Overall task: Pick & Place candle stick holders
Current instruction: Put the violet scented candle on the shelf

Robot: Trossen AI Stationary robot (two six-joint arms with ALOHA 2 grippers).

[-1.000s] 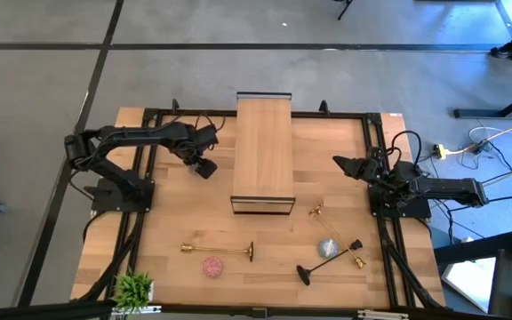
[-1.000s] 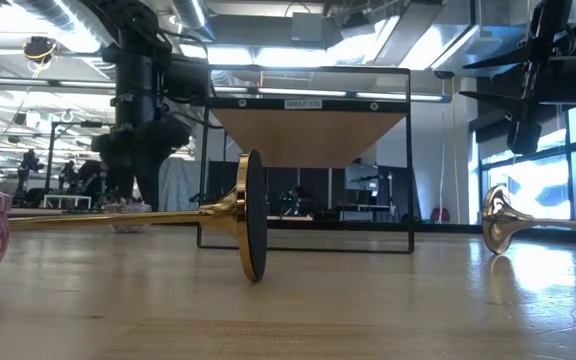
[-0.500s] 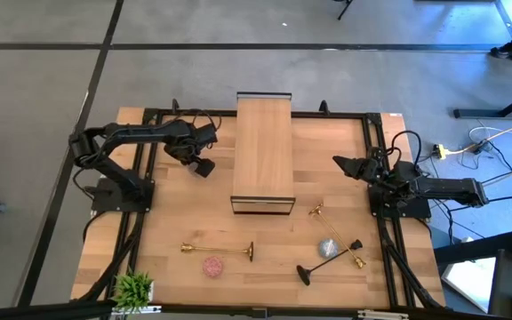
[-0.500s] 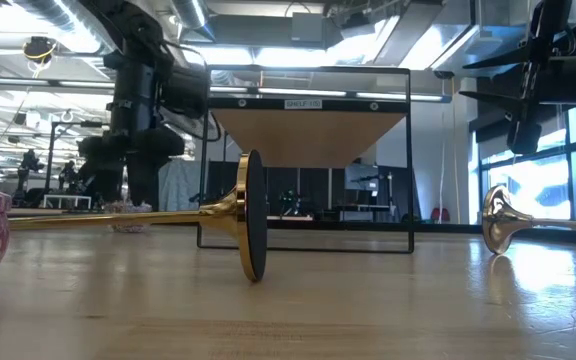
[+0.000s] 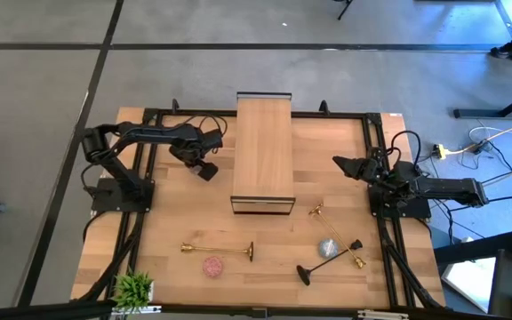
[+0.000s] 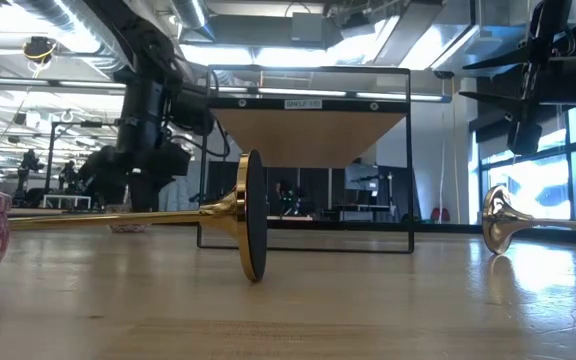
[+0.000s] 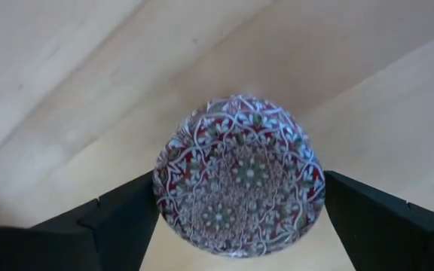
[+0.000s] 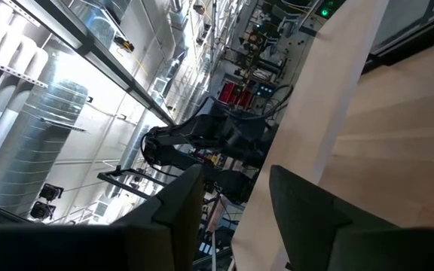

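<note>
On the bench lie two gold candle stick holders: one on the near left and one on the near right crossed with one black holder. One pink cup sits below the left stem. The left gripper, left of the wooden plank, has its fingers apart around one patterned cup; whether they touch it is unclear. The right gripper hovers right of the plank, its fingers apart and empty.
</note>
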